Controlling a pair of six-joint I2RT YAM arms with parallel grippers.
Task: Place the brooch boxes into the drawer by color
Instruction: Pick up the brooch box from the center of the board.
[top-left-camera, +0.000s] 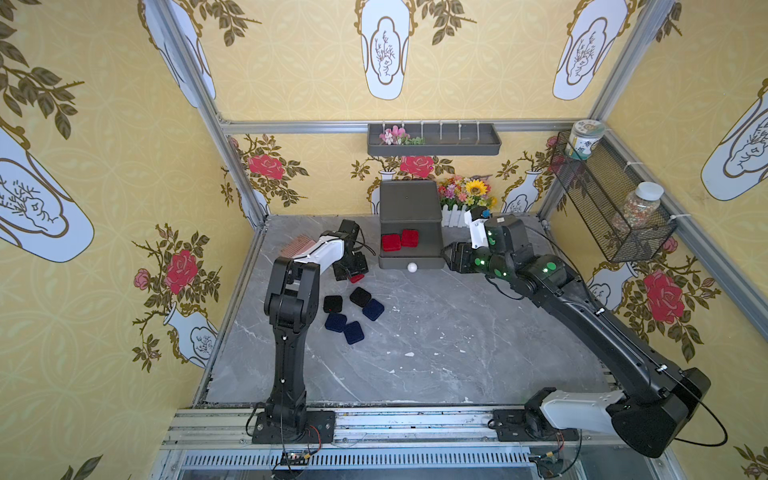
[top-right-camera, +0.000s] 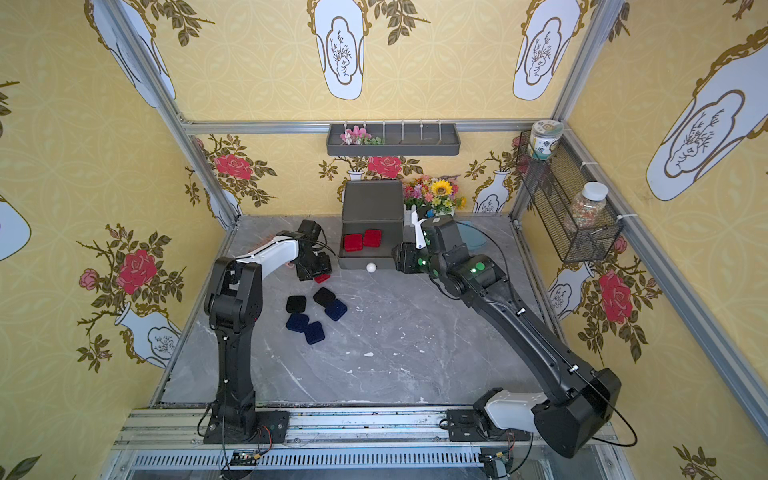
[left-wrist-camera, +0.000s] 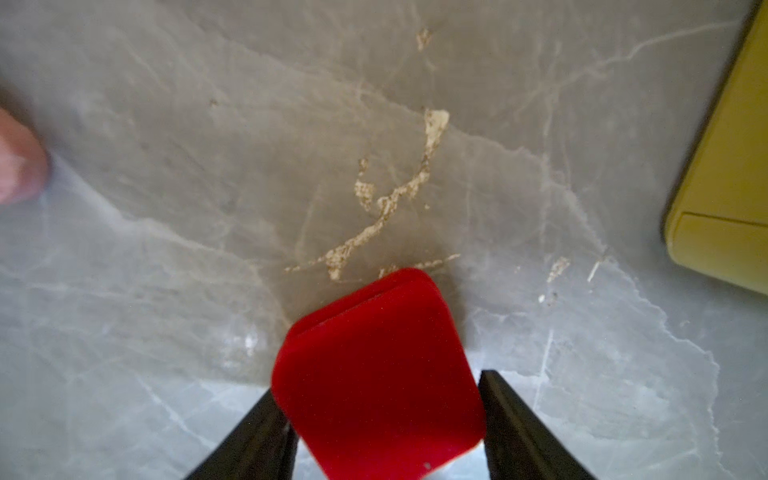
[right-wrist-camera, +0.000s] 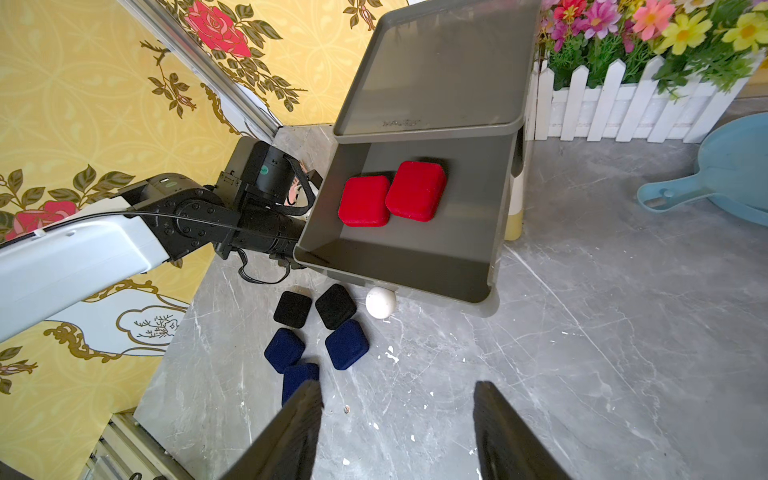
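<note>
Under the left claw (top-left-camera: 351, 272), the red box (top-left-camera: 357, 278) is mostly hidden.

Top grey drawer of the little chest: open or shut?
Open. The top grey drawer stands pulled out from the chest, its inside exposed in both top views, with two red boxes lying on its floor.

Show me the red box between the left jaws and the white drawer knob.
red brooch box (left-wrist-camera: 376, 374): left wrist view, centre of its face.
white drawer knob (top-left-camera: 412, 267): a top view, its middle.
</note>
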